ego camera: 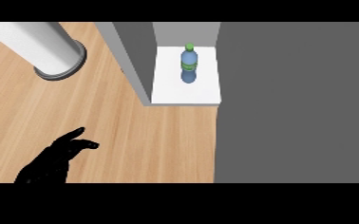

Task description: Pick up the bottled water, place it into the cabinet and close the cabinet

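The bottled water (188, 64), blue with a green cap and a green label, stands upright on the white floor (175, 94) of the open grey cabinet, about midway between its front and back. No hand touches it. My left hand (60, 156) is at the lower left over the wooden counter, far from the bottle, with its fingers stretched out and holding nothing. My right hand does not show.
A grey side panel (129, 61) bounds the cabinet's opening on the left. A wide dark grey panel (288, 104) fills the right of the view. A pale grey cylinder with a dark ring at its end (49, 52) lies at the upper left over the wooden counter (140, 137).
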Robot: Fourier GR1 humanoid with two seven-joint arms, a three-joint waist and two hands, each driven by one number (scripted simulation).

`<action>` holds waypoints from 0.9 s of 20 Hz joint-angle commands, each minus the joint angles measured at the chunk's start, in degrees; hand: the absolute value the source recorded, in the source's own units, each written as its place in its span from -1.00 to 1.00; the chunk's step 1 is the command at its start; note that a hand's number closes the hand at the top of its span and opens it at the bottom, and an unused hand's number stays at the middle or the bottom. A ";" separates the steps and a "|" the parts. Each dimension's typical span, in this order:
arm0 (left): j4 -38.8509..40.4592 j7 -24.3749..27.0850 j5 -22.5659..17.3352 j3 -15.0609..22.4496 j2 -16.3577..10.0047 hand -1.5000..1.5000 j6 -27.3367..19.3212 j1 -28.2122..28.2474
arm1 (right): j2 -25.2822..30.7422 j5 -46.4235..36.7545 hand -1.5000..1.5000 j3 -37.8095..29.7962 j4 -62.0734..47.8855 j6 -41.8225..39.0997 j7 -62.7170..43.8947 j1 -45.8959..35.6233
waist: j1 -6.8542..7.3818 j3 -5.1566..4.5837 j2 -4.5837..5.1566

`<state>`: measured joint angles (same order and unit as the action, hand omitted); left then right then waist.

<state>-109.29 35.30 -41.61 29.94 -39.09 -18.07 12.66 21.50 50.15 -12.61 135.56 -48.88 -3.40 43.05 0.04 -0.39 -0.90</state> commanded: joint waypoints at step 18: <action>-4.84 1.51 -9.57 -13.94 -11.54 -1.00 9.62 12.81 | 5.51 -9.40 1.00 14.50 15.48 3.81 -12.43 -15.14 | 2.44 -1.05 -1.23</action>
<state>-114.31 36.42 -50.07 17.75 -49.41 -10.02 23.86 25.58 48.63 1.92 135.51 -48.37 -11.00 30.49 2.13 -1.20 -1.96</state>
